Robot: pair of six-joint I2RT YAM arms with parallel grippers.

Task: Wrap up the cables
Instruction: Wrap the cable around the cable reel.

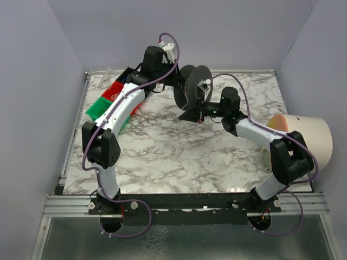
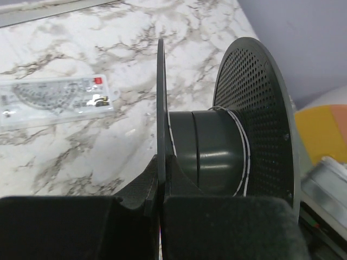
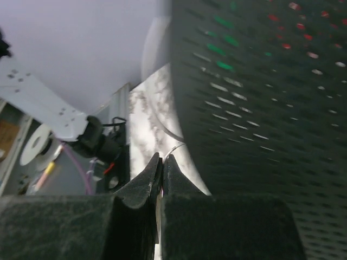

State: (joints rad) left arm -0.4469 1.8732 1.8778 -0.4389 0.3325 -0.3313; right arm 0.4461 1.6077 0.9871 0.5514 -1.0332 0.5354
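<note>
A big black spool (image 1: 192,86) with two perforated flanges is held up on edge over the back of the table. In the left wrist view its dark core (image 2: 211,157) carries only a few turns of thin pale cable (image 2: 246,157). My left gripper (image 2: 160,181) is shut on the spool's near flange (image 2: 160,97), gripping its edge; in the top view it (image 1: 176,84) is at the spool's left. My right gripper (image 1: 201,116) is just below the spool. In the right wrist view it (image 3: 162,162) is shut on the thin cable (image 3: 179,147), beside the perforated flange (image 3: 260,81).
Red and green bins (image 1: 111,100) sit at the back left under my left arm. A clear plastic package (image 2: 54,100) lies on the marble top. A large beige and white cylinder (image 1: 306,138) lies at the right edge. Purple walls close in on three sides.
</note>
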